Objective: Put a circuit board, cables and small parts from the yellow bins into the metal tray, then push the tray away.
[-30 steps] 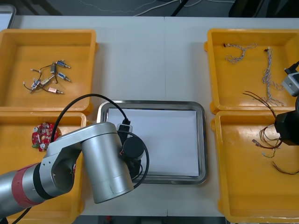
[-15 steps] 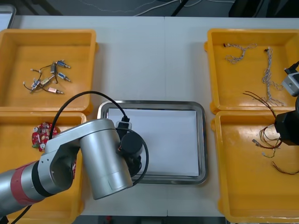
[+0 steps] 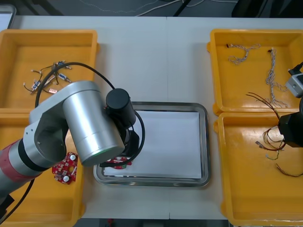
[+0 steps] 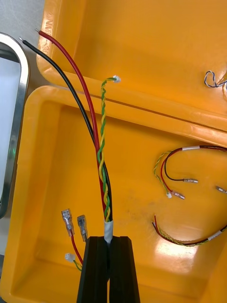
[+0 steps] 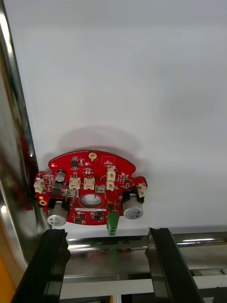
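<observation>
Front view: left arm [image 3: 85, 123] hides most of circuit board [image 3: 118, 162] — left pincer [image 5: 106, 233] open; right pincer [image 4: 109, 242] clamps cables [image 4: 100, 156].

I can read nothing. The board [image 5: 90, 189] bears fine white print and a pale strip below its hole, too small to make out; the white bands on my cables [image 4: 103, 189] show no legible marks.

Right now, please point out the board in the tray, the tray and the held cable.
board [image 5: 94, 170], left wrist view, red face above the hole
tray [image 3: 205, 142], front view, right rim
cable [image 4: 100, 161], right wrist view, twisted middle stretch
</observation>
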Tool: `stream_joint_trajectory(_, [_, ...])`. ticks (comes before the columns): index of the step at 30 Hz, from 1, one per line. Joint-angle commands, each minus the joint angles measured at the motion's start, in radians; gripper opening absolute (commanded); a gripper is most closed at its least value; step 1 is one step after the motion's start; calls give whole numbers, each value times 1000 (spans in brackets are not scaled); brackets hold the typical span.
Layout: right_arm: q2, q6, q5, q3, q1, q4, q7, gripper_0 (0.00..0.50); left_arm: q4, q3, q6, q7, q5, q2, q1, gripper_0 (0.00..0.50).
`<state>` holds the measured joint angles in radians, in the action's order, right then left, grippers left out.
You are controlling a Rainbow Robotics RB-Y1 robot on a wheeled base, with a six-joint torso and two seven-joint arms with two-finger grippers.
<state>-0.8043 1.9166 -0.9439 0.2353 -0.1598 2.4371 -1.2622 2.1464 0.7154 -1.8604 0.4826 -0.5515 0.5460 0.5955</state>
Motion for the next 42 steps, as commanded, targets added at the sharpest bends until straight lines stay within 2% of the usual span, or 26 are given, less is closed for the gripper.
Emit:
stream_joint_trajectory(1, [-33,3,-7,-11,-20,8,49,0,86,-103,-59,30,-65,17,70,500])
stream_joint_trajectory(7, [-29,3,-12,-33,0,4,47,0,145,-148,-59,30,-56,34,90,500])
stream_joint_trajectory(9, [-29,3,-6,-59,-4,7,49,0,173,-192,-59,39,-59,61,90,500])
stream_joint_trajectory(18, [-65,3,-12,-163,-46,62,58,0,156,-278,-59,156,-81,137,89,500])
stream_joint_trajectory(29, [-67,3,-27,-347,-152,79,89,0,55,-432,-59,306,-222,226,89,500])
stream_joint_trajectory(36, [-61,3,11,-499,-244,68,121,0,-11,-485,-59,389,-217,239,89,500])
stream_joint_trajectory(42, [-22,3,48,-631,-331,31,132,0,-92,-530,-59,491,-193,244,90,500])
